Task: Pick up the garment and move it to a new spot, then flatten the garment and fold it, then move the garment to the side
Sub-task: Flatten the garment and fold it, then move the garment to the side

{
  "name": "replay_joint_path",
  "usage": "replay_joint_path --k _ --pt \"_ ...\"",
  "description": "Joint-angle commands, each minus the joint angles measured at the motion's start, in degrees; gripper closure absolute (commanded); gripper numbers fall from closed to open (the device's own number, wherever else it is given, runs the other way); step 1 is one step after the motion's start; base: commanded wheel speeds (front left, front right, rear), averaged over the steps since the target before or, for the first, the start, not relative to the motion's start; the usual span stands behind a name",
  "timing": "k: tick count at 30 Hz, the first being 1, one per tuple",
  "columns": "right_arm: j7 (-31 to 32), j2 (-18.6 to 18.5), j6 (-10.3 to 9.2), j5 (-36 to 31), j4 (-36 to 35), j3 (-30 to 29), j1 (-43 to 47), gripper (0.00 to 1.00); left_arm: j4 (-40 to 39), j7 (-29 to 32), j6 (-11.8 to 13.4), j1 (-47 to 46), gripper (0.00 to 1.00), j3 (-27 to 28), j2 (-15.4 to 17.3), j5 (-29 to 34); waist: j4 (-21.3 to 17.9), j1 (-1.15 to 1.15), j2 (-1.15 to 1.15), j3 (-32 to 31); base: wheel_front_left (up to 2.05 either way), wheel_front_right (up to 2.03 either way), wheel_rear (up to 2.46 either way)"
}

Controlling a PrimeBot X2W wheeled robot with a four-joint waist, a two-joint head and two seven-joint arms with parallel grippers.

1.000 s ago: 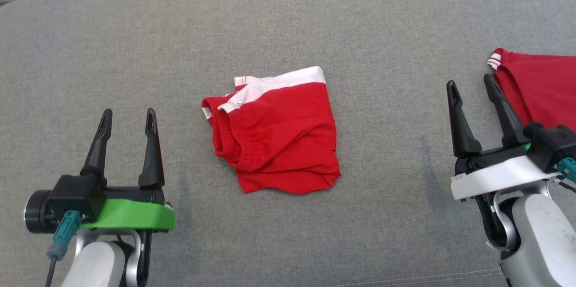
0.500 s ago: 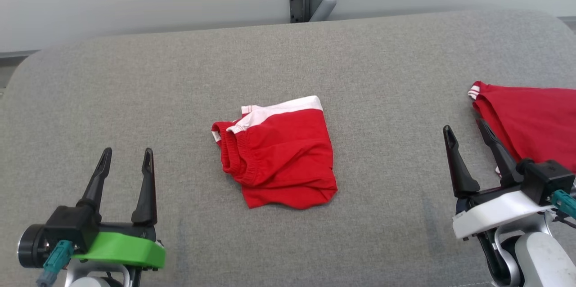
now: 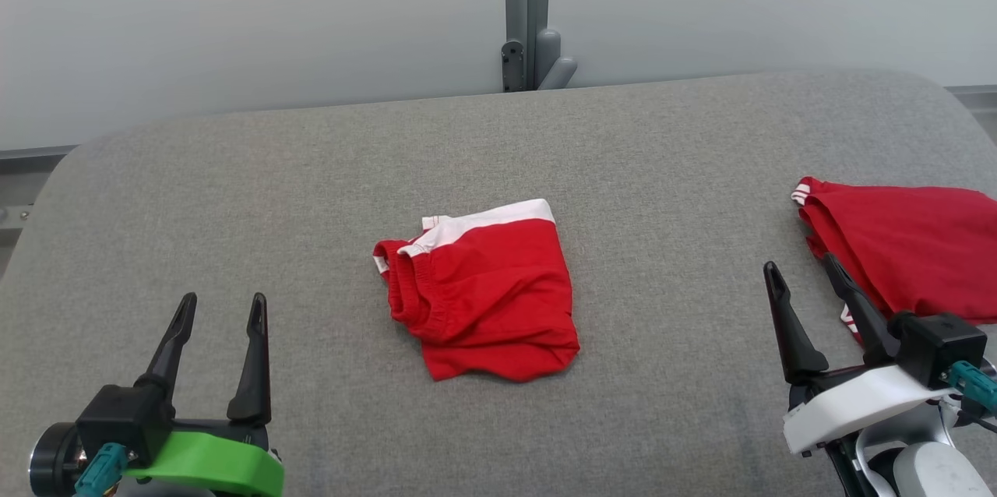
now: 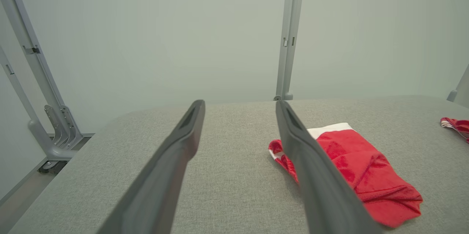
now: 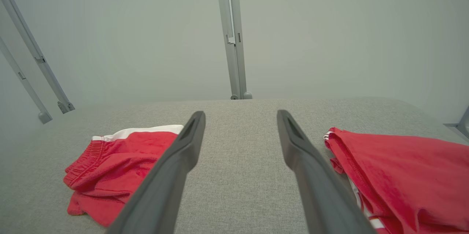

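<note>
Tilted head view up since earlier frame; no garment shift. Left pincer (image 3: 223, 300), right pincer (image 3: 800, 265) gaping, empty. Red shorts (image 3: 487, 298) apparently folded, mid-table (image 3: 234, 193). Probably move-aside step next: needs grasp through all layers.

We take this for a lab test bay, we see plain pale wall panels (image 3: 234, 14), grey metal frame posts (image 3: 527, 6), a grey fabric-covered work surface (image 3: 234, 193)

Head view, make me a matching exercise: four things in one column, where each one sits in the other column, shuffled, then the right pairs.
1. shorts with white waistband
2. other red garment
3. left gripper
4. right gripper

A. lower right, white mount
B. middle of the grey surface
C. lower left, green mount
D. right edge of the picture

Pairs: 1-B, 2-D, 3-C, 4-A
</note>
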Motion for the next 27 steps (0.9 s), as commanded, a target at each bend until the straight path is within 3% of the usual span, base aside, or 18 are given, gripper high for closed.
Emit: replay_joint_path --k 1,27 --pt "0.32 0.05 -0.01 -0.10 -0.41 -0.10 0.85 0.00 -0.38 0.23 0.40 0.76 0.00 0.04 0.35 -0.30 -0.14 0.00 0.00 -0.07 0.00 0.00 0.00" --pt "1.20 0.13 -0.01 0.06 -0.68 -1.53 -0.03 0.00 -0.88 0.50 1.13 -0.75 0.00 -0.67 0.67 -0.52 0.68 0.00 0.00 1.06 0.00 0.00 0.00"
